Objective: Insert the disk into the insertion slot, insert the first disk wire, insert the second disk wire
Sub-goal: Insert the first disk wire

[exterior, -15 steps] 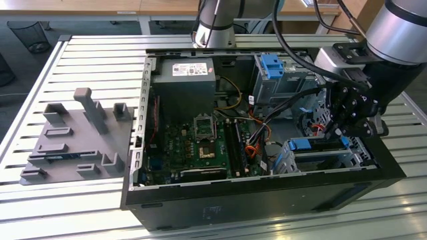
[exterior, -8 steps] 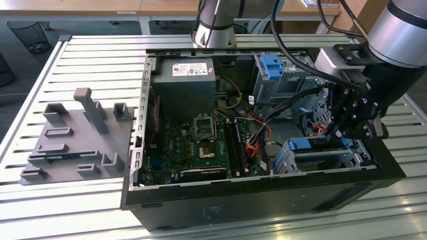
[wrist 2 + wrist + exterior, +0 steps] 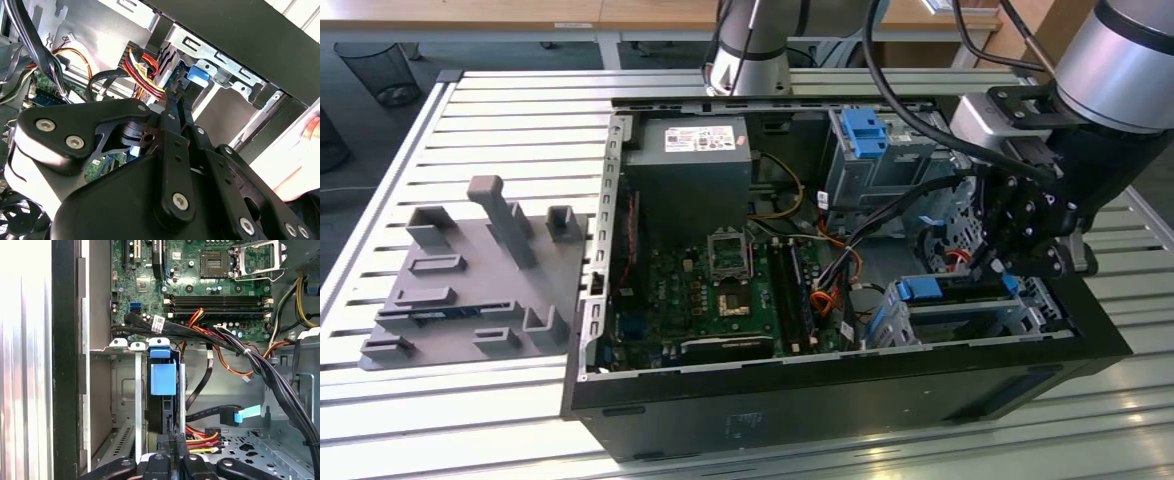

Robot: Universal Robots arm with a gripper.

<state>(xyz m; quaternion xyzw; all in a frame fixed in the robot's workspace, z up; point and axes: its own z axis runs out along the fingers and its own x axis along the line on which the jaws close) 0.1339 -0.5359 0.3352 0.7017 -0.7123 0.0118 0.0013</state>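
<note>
Exterior view: disk (image 3: pixel 941 289) sits inside insertion slot (image 3: pixel 897 322), gripper (image 3: pixel 983 262) just above it. Second wrist view: jaws nearly closed, tips beside red-yellow wire bundle (image 3: pixel 142 75); whether they pinch a plug, cannot tell. First wrist view: likely first-wire step; plug needs squaring to disk's end.

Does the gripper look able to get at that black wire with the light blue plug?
Probably yes: the black wire lies uncovered in the open bay beside the disk, close to the gripper, with nothing lying between them.
</note>
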